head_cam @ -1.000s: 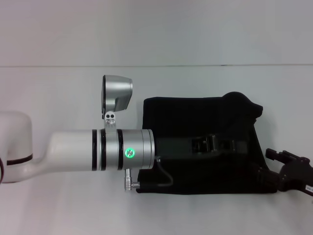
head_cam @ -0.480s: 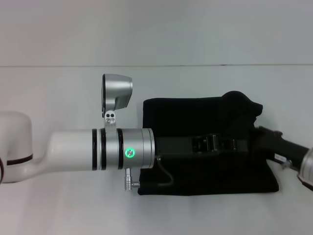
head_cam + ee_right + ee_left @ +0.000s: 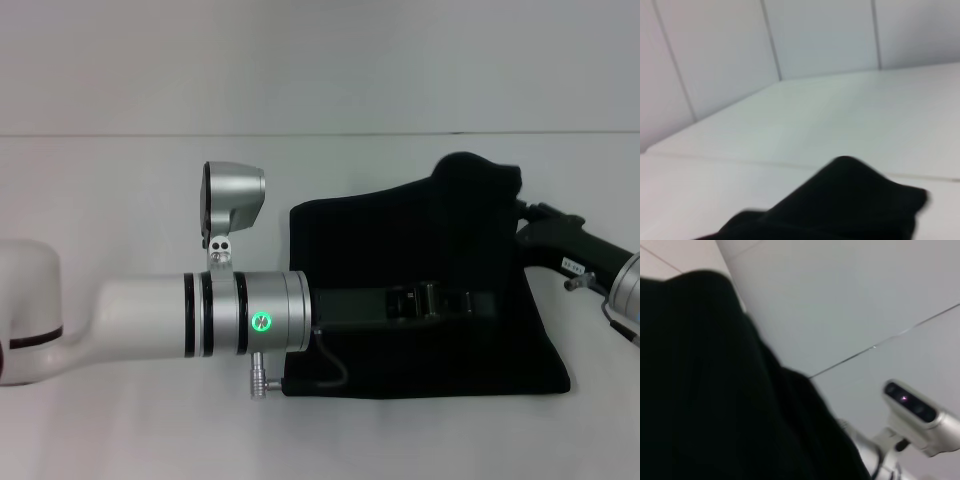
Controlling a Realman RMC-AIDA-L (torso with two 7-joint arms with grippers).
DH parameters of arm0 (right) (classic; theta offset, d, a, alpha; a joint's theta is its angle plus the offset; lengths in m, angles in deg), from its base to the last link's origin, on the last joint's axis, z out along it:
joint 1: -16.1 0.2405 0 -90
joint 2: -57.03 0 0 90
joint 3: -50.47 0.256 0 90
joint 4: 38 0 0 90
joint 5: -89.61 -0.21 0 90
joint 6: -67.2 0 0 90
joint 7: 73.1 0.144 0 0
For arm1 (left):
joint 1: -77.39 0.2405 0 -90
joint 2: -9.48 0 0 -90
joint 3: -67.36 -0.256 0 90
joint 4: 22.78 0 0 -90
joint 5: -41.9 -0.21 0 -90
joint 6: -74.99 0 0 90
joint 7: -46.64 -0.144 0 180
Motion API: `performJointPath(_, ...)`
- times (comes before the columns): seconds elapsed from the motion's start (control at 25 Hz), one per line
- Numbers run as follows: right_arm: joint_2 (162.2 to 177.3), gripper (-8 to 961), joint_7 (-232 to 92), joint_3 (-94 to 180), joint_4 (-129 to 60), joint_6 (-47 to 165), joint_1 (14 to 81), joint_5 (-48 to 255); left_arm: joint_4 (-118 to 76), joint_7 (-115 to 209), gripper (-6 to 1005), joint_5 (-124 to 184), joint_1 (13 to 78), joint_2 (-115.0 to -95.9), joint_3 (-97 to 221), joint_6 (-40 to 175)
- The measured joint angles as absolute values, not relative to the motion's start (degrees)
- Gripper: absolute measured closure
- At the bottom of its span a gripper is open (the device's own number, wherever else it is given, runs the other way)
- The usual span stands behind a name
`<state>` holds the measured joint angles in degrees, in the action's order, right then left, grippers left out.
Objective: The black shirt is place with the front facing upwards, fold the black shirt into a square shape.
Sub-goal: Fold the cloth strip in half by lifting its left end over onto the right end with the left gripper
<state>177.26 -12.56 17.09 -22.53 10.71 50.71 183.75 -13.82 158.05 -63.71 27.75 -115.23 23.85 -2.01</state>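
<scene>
Black shirt half-folded, far right corner lifted

Nearest, the left gripper lies across the black shirt on the white tabletop; finger state unclear. Farther right, the right gripper appears clamped on the raised corner. Soft, limp cloth; grip edges and corners.

The black shirt is plain black all over, with no lettering showing. It lies on a white tabletop. The left arm is white with silver and black bands and a green light; both hands are black.
</scene>
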Motion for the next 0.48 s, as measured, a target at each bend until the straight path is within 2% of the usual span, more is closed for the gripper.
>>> performJointPath(0.48,177.26,175,-14.84,17.28,-23.12,16.45,48.72,176.36,-17.49,155.93,949,-63.77,27.42,-115.23,23.99,5.06)
